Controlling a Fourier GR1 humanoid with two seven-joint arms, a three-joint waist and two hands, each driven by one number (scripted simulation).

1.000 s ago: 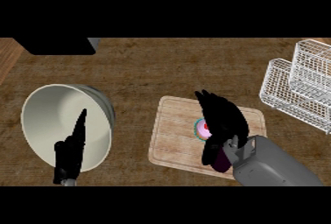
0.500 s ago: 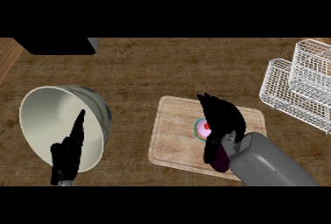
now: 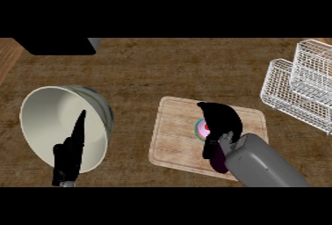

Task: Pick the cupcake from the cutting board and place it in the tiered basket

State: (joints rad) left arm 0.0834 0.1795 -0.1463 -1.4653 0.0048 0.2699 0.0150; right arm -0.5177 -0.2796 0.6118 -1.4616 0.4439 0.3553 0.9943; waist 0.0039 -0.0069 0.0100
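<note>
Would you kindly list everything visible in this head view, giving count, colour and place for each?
counter: one, brown wood, fills the view
cutting board: one, pale wood, centre, on the counter
cupcake: one, pink and teal edge showing, on the cutting board, mostly hidden
tiered basket: one, white wire, right edge
bowl: one, cream inside, left, tilted
black object: one, top left corner, cut off, kind unclear
left hand: one, black, open, resting lower left in front of the bowl
right hand: one, black, over the cupcake
right forearm: one, grey, lower right
</note>
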